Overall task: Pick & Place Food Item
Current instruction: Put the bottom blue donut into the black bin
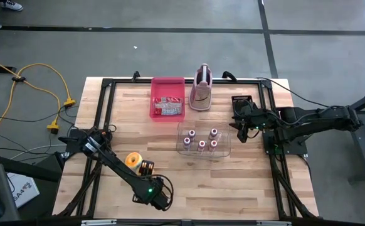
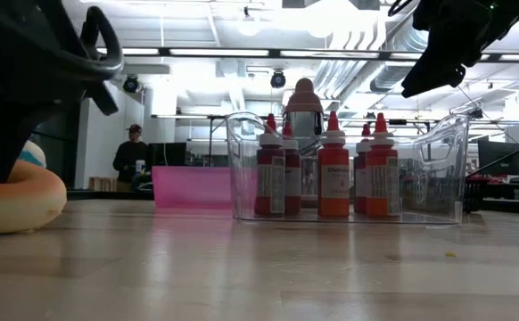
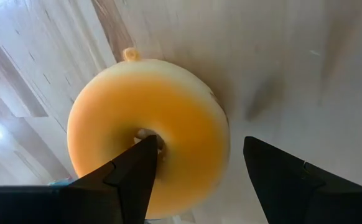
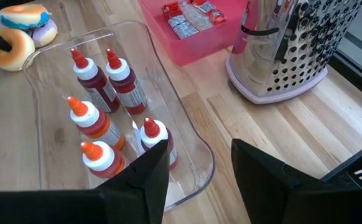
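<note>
Dark fingers [image 3: 131, 171] of the released left end effector [image 3: 196, 168] straddle the yellow donut's [image 3: 147, 134] rim at three o'clock, so closing off-centre could squirt it across the worktop [image 3: 280, 56].

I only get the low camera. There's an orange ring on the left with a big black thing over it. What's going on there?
Observer: That's a yellow donut. The left tool is right above it, open, with one finger over the hole and the other past the outer edge.
Operator: Ooh! And what's inside the pink box at the back?
Observer: The pink bin holds a pile of small wrapped packets.
</note>
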{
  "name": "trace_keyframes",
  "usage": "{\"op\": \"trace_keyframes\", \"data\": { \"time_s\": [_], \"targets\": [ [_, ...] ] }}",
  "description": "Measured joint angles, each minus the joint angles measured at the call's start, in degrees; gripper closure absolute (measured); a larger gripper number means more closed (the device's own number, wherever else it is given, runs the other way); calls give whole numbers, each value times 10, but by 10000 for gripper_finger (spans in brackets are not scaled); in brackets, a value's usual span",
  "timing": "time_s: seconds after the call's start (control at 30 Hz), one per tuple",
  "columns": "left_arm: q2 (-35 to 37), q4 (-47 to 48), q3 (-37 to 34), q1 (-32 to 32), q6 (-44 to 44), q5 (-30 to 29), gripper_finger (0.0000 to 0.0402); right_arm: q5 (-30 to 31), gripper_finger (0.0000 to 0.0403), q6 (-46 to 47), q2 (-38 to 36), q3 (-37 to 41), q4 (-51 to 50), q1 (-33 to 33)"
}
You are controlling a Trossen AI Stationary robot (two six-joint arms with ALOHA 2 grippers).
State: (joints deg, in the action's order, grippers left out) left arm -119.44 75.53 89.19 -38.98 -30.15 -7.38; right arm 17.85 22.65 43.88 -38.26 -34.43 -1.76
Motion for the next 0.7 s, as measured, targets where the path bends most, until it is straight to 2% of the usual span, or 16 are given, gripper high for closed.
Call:
{"op": "trace_keyframes", "data": {
  "time_s": [0.37, 0.7],
  "targets": [
    [0, -11, -17, 0, 0, 0, 174, 0, 242, 0, 0, 0, 0, 0],
    [0, -10, -17, 0, 0, 0, 233, 0, 242, 0, 0, 0, 0, 0]
  ]
}}
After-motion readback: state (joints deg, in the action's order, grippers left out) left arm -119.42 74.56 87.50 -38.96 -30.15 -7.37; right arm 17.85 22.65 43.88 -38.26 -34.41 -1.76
